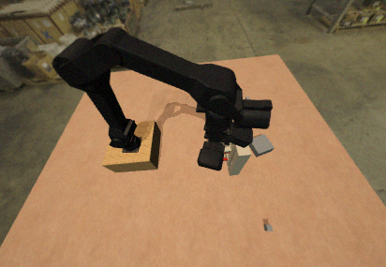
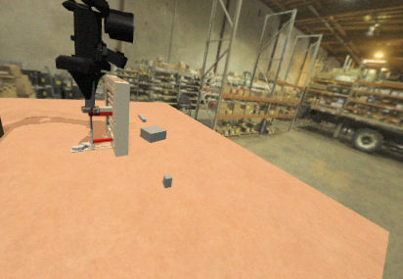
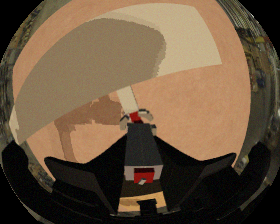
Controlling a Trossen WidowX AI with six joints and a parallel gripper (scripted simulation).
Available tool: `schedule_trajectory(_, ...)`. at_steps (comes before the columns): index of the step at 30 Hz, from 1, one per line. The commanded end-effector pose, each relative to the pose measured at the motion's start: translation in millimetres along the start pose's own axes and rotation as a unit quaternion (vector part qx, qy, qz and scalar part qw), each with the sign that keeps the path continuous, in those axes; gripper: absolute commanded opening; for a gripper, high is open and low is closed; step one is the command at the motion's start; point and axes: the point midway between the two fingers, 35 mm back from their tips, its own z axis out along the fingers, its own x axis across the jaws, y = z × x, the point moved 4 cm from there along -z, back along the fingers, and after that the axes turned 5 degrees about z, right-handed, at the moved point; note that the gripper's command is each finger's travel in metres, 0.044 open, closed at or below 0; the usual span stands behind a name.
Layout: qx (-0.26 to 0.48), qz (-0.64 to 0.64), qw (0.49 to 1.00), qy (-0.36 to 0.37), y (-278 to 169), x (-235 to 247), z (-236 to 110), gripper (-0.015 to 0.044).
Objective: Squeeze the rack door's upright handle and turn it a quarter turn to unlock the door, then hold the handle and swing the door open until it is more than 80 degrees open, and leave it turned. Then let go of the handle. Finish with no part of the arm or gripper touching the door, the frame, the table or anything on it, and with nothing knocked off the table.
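The rack's pale upright slab [image 1: 239,160] [image 2: 121,122] [image 3: 191,42] stands on the table. Red bars [image 2: 101,140] run from its ribbed side to a thin upright rod [image 2: 91,129], with grey-white pieces at its foot. My gripper [image 2: 91,105] [image 3: 139,139] points down at the rod's top and is shut on the handle, whose red part [image 3: 144,176] shows between the fingertips. In the wrist view the slab lies slantwise to the fingers. The arm hides most of the handle in the top view. Door and frame cannot be told apart clearly, nor the door's angle.
A grey block [image 1: 261,145] [image 2: 153,133] lies beyond the slab. A small grey block [image 1: 267,225] [image 2: 167,181] stands apart towards the near side. A thin grey bar [image 2: 142,117] lies farther back. The arm's base stands on a wooden block [image 1: 136,165].
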Motion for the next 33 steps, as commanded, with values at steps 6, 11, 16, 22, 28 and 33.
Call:
schedule_trajectory(6,0.0,0.22,0.976,0.0,0.0,0.0,0.6,0.002)
schedule_trajectory(11,0.0,0.338,0.941,0.0,0.0,0.0,0.6,0.002)
schedule_trajectory(16,0.0,0.451,0.892,0.0,0.0,0.0,0.6,0.002)
schedule_trajectory(22,0.0,0.578,0.816,0.0,0.0,0.0,0.7,0.002)
schedule_trajectory(28,0.0,0.688,0.725,-0.001,0.0,0.0,0.7,0.002)
schedule_trajectory(33,0.0,0.7,0.714,-0.001,0.0,0.0,0.7,0.002)
